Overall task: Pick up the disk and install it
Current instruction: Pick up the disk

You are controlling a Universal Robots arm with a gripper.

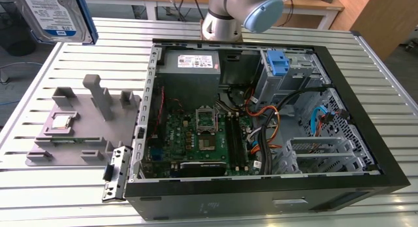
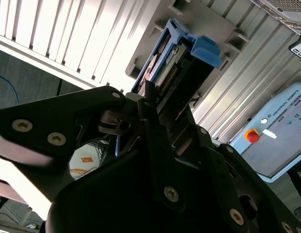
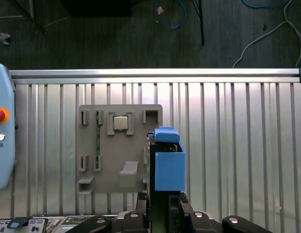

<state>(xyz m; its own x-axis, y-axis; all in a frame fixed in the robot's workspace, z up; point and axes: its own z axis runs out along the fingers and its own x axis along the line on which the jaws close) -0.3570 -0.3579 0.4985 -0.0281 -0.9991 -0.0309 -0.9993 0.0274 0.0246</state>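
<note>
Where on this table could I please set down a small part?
Bare slats lie between the grey holder and the edge of the table at the exterior view's lower left, and beyond the holder toward the disk that the end effector holds aloft. The computer case is crowded with cables and boards.

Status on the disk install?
Claw shut on disk. Disk held in the air, clear of the grey tray, not yet at the open case. Nothing seen in the way.

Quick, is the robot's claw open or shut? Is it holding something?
The gripper is shut, holding the disk.
</note>
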